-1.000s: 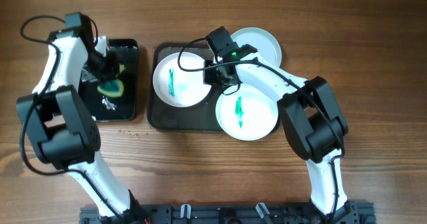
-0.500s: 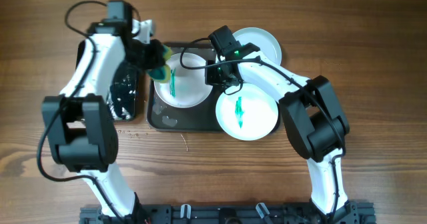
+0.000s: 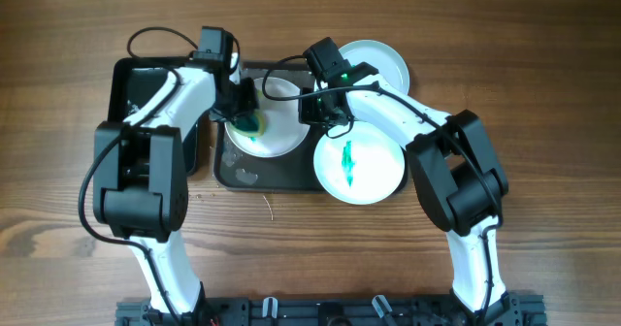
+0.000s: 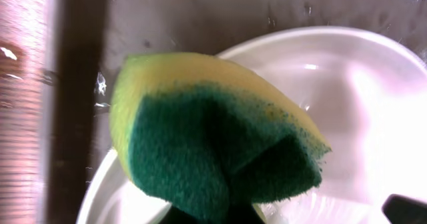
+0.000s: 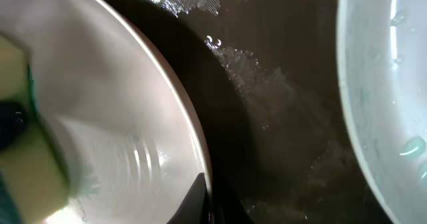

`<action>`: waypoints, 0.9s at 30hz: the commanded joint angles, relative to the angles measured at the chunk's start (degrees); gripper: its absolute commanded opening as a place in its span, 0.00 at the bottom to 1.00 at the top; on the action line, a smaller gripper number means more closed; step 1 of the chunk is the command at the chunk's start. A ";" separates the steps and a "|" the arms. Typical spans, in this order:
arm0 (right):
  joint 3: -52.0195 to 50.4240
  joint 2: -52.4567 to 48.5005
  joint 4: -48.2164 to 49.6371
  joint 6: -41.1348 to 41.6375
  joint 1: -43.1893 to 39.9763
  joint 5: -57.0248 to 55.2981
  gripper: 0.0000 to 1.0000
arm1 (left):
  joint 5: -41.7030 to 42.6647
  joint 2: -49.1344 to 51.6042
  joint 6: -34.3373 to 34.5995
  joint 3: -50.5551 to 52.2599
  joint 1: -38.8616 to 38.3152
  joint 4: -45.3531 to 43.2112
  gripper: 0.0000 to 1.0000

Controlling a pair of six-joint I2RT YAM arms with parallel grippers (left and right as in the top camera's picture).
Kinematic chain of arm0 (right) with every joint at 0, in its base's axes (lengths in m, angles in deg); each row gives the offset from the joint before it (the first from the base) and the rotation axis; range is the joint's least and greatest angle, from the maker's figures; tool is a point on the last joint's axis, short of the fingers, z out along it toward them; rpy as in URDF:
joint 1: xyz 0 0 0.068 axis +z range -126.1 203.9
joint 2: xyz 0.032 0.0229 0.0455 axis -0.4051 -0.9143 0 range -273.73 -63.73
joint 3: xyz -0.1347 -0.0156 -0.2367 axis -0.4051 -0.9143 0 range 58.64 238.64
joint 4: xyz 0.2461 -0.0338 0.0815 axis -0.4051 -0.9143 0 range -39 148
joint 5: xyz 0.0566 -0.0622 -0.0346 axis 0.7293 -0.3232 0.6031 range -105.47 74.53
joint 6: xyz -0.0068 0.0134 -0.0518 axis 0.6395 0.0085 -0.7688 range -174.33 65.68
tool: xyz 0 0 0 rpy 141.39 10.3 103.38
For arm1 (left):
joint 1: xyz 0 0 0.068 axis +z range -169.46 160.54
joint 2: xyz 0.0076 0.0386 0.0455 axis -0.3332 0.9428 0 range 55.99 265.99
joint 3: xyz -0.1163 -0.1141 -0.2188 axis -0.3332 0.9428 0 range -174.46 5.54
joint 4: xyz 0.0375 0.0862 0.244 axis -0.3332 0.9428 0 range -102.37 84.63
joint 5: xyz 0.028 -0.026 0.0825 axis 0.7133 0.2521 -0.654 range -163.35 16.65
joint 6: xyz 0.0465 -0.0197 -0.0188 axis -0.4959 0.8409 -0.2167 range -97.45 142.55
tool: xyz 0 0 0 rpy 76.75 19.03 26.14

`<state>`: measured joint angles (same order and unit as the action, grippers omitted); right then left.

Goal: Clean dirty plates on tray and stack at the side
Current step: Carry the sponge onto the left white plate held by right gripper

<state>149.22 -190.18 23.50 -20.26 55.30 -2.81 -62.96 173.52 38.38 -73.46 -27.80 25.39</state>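
The dark grey tray (image 3: 270,174) holds a white plate (image 3: 277,137) on its left part. My left gripper (image 3: 243,108) is shut on a yellow-and-green sponge (image 3: 251,124) and presses it on that plate's left part, covering the smear. The left wrist view shows the sponge (image 4: 220,137) on the plate (image 4: 373,104), with my fingertips hidden behind it. My right gripper (image 3: 316,110) is shut on that plate's right rim, and the right wrist view shows the rim (image 5: 190,131) between my fingers (image 5: 193,197). A second plate (image 3: 374,176) with a teal smear (image 3: 347,161) lies front right. A third plate (image 3: 380,62) lies back right.
A smaller black bin (image 3: 146,79) stands left of the tray. Water drops (image 3: 194,192) speckle the wooden table in front of it. The front-right plate overhangs the tray's front edge, and the back-right plate its back edge. The wet tray floor (image 5: 280,84) shows between two plates in the right wrist view.
My left gripper carried the sponge out of the black bin, rightward, and down onto the left plate's smear. The right gripper has kept its hold on the rim.
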 commanded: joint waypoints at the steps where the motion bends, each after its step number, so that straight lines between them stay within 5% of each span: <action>1: -1.09 -1.62 -0.90 0.48 -0.28 -0.59 0.04 | 0.98 1.05 1.11 4.39 -4.09 0.74 0.04; 12: -1.09 -1.62 -1.05 0.46 -0.28 -0.55 0.04 | 20.72 1.03 -5.29 8.74 -3.17 -2.08 0.04; 15: -1.09 -1.62 -1.20 0.42 -0.28 -0.11 0.04 | 14.67 1.01 -4.31 8.41 -0.17 -3.87 0.04; 18: -1.11 -1.62 -1.60 0.44 -0.28 0.09 0.04 | -1.38 0.98 0.59 7.56 2.93 -8.33 0.04; 27: -1.36 -1.62 -1.49 0.61 -0.28 0.09 0.04 | -19.19 1.01 4.57 7.56 0.42 -15.06 0.04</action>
<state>149.22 -190.16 23.11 -20.17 54.84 -2.04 -64.03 171.62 40.90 -67.17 -26.43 11.40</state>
